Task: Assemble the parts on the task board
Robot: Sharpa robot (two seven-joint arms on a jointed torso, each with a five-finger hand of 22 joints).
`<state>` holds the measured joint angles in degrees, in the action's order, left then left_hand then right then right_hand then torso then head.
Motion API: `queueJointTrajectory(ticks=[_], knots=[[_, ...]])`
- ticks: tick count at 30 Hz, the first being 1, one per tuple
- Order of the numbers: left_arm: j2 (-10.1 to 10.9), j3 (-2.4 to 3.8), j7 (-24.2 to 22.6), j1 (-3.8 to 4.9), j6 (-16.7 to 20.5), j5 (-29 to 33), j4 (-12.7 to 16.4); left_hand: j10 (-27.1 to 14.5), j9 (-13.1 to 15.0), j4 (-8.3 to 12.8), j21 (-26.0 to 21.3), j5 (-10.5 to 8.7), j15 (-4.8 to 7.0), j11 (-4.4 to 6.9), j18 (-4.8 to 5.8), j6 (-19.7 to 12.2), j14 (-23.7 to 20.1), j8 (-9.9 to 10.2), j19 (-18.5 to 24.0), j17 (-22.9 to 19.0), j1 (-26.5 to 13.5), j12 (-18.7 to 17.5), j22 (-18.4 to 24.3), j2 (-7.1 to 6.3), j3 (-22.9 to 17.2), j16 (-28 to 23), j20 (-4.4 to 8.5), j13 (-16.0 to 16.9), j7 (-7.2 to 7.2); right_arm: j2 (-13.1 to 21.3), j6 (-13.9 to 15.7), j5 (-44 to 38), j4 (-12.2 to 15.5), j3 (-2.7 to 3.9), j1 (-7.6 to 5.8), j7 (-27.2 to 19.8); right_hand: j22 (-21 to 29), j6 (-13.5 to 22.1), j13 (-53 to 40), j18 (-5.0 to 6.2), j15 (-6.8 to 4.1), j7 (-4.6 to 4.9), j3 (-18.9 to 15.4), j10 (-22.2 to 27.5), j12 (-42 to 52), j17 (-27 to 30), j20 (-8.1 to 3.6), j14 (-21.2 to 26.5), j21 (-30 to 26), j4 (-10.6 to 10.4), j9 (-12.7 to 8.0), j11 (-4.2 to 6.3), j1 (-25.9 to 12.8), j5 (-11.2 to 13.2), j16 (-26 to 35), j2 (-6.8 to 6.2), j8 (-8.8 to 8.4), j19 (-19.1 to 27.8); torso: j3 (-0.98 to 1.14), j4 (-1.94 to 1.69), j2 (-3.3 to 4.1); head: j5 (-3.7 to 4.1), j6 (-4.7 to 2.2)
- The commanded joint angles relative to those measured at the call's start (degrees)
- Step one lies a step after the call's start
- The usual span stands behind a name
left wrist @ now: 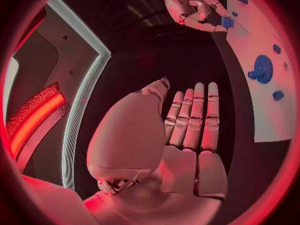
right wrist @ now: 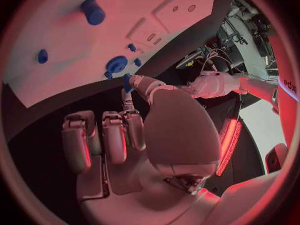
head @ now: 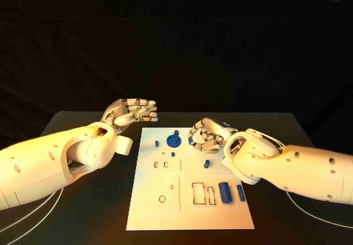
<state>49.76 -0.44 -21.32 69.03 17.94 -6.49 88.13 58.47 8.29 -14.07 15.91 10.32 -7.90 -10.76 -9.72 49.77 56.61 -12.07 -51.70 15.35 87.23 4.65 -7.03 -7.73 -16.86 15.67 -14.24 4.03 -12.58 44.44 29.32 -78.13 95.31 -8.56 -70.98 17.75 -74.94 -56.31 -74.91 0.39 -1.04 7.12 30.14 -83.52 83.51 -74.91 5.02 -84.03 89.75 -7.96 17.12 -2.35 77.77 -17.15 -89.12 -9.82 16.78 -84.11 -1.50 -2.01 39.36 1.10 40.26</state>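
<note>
- Left hand (head: 134, 113) hangs over the table just off the task board (head: 190, 214)'s far left corner, palm up-ish, fingers straight and side by side, nothing in it.
- Right hand (head: 206, 136) is curled over the board's far right edge, pinching a small blue part (right wrist: 127, 82) between thumb and a fingertip.
- Blue gear (head: 173, 140) sits near the board's far edge; two blue cylinders (head: 226, 193) lie by its right edge.

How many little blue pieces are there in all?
7. A gear, with two small pieces beside it; one mid task board; a cylinder and slim bar near-right; one pinched by the right hand, which may hide more.
</note>
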Motion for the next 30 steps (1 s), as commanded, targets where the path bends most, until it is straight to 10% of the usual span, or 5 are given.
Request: queueJointTrajectory(ticks=[1, 14, 30], knots=[[-0.27, 0.02, 0.08, 0.03, -0.93, 0.06, 0.0, 0.29, 0.07, -0.04, 0.25, -0.18, -0.07, 0.0, -0.72, -0.48, -0.43, 0.33, -0.27, 0.07, 0.6, -0.37, -0.09, -0.03, -0.43, -0.27, 0.2, -0.09, -1.56, -0.9, -0.03, -4.25, 0.66, -0.2, 0.65, 3.28, -15.06, -0.04, -8.01, -0.39, -0.49, -0.24, 0.34, -0.5, -0.07, -12.27, -0.36, -5.37, 0.25, 0.1, 1.67, 0.04, -0.44, 0.29, -0.09, 0.0, 3.08, -5.89, -0.2, 0.1, -0.12, -1.02, 0.01], [-0.94, 0.0, 0.19, 0.06, -1.09, 0.05, -0.47, 0.29, 0.07, -0.04, 0.26, -0.2, -0.07, 0.0, -0.72, -0.49, -0.43, 0.34, -0.26, 0.08, 0.58, -0.38, -0.09, -0.06, -0.44, -0.27, 0.2, -0.09, -1.56, -7.04, 1.11, -7.37, -1.4, -0.9, 5.2, 4.43, -15.06, -0.04, -7.75, -0.39, -0.53, -0.3, 0.39, -0.26, -0.35, -11.88, -0.38, -5.28, 0.25, 0.18, 1.74, 0.08, -1.06, 0.33, 0.02, -0.28, 3.31, -5.89, -0.1, -0.07, -0.09, -1.5, -0.02], [-1.11, 0.0, 0.24, 0.06, -1.38, 0.01, -0.61, 0.29, 0.07, -0.04, 0.26, -0.2, -0.07, 0.0, -0.72, -0.49, -0.43, 0.34, -0.26, 0.08, 0.58, -0.38, -0.09, -0.06, -0.44, -0.27, 0.2, -0.09, -1.56, -10.7, 1.47, -8.0, -4.68, -1.09, 7.7, 3.92, -15.06, 0.16, -7.55, -0.39, -0.55, -0.28, 0.41, -0.08, -0.56, -11.89, -0.41, -5.28, 0.25, 0.26, 1.75, 0.08, -1.52, 0.26, 0.02, -0.56, 3.37, -5.89, -0.14, -0.01, -0.06, -2.09, 0.48]])
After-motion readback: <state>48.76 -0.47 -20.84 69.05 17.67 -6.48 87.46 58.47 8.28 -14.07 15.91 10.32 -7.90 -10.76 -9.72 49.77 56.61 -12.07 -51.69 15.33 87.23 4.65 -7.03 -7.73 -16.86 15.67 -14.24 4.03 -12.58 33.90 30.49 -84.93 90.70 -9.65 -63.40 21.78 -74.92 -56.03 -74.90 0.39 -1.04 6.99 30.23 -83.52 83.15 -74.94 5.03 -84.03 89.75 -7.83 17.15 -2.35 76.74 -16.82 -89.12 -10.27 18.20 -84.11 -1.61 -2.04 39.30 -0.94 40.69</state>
